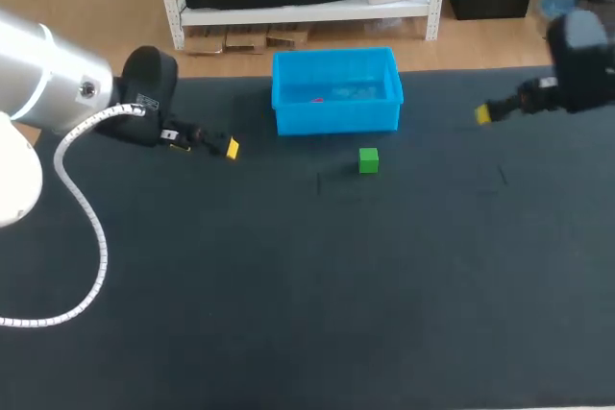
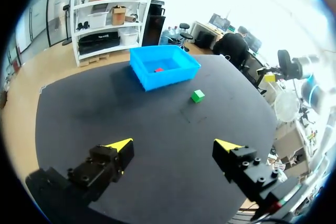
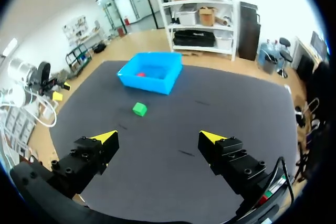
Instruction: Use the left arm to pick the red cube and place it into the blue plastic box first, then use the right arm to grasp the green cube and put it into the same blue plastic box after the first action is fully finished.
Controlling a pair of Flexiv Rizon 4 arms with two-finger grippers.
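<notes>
Left arm [image 1: 58, 88] is hovering beside the blue plastic box [image 1: 336, 118], left fingers [image 2: 111, 162] spread; right arm [image 1: 581, 60] opposite, right fingers [image 3: 231, 153] spread. Red cube [image 2: 158, 70] is lying inside.

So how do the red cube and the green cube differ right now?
The red cube lies inside the blue box; the green cube sits on the table, outside the box and apart from it. From overhead the red cube barely shows; the green cube is in plain sight. Both are small cubes, lying free.
</notes>
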